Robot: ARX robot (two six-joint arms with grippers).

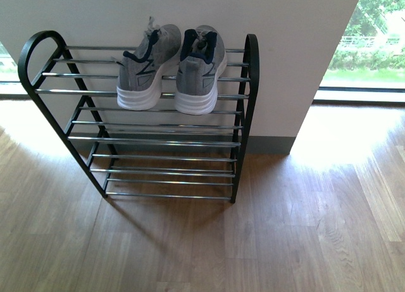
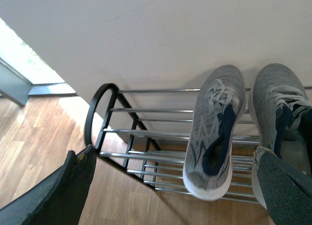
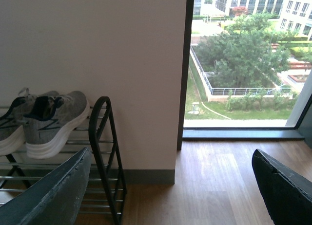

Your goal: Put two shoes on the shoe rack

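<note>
Left gripper (image 2: pixel 171 154) spread, empty | right gripper (image 3: pixel 170 157) spread, empty | both grey knit white-soled sneakers (image 1: pixel 201 71) ahead of left gripper, side by side on top tier of black-framed silver-rod shoe rack (image 1: pixel 152 142) | step: placement looks done | next: retract clear, no regrasp

You have open floor (image 1: pixel 272 241) before and to the right of the rack (image 1: pixel 251 71). The shoes (image 1: pixel 199 71) fill the right half of its top tier; the left half and lower tiers lie free. The wall (image 1: pixel 291 45) closes off the back.
</note>
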